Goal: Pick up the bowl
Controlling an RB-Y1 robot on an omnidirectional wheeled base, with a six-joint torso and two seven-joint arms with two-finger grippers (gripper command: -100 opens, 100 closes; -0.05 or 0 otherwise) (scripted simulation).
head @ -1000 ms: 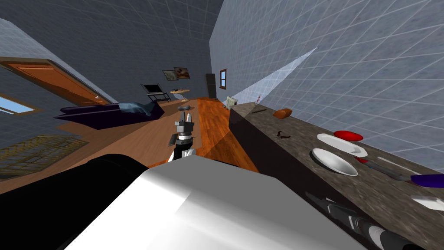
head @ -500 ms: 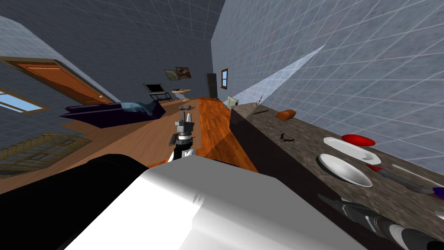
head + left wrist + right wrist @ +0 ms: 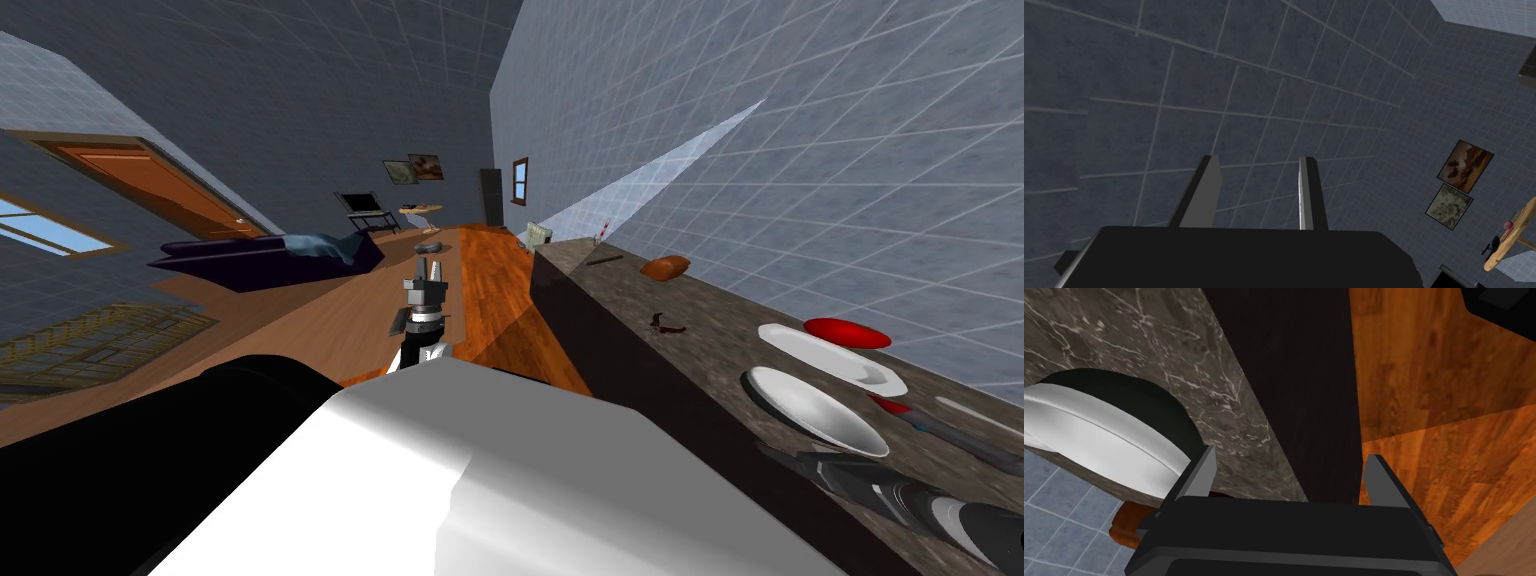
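The bowl point(image 3: 815, 410) is white inside and dark outside, and stands on the marbled counter point(image 3: 700, 300) close to its front edge. My right forearm point(image 3: 890, 498) reaches in low, just in front of the bowl. In the right wrist view the right gripper point(image 3: 1289, 474) is open over the counter's front edge, with nothing between its fingers. There the bowl point(image 3: 1099, 433) lies beside one finger point(image 3: 1201, 475), outside the gap. My left gripper point(image 3: 430, 268) is held out ahead over the floor, its fingers point(image 3: 1210, 192) apart and holding nothing.
Behind the bowl lie a white plate point(image 3: 830, 355), a red dish point(image 3: 848, 332) and a red-handled knife point(image 3: 935, 425). Farther along the counter sit a brown loaf point(image 3: 665, 267) and a small dark thing point(image 3: 665, 323). The dark cabinet front point(image 3: 1294, 388) drops to the wooden floor point(image 3: 1449, 388).
My head view has swung, so the counter's things have slid to the right in it. My right forearm has come up closer to the bowl. The left arm has stayed put.
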